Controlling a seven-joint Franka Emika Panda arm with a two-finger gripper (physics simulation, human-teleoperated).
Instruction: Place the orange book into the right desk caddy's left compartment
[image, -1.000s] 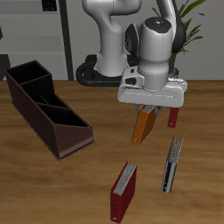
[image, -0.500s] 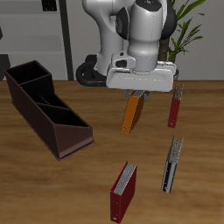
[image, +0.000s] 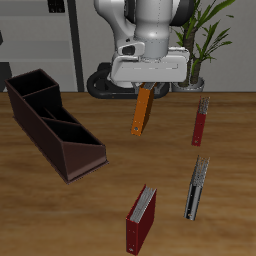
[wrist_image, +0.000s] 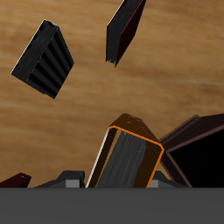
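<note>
While the end effector (image: 146, 88) stays clamped on its upper end, the orange book (image: 142, 111) hangs tilted above the wooden surface (image: 100, 205), thin, bright-edged, its pages greyish. Beside it sits the right desk caddy (image: 52, 122), dark, slant-walled, partitioned.

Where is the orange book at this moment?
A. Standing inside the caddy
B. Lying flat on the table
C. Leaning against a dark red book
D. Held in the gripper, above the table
D: the orange book hangs from the gripper, clear of the table and outside the right desk caddy.
</note>
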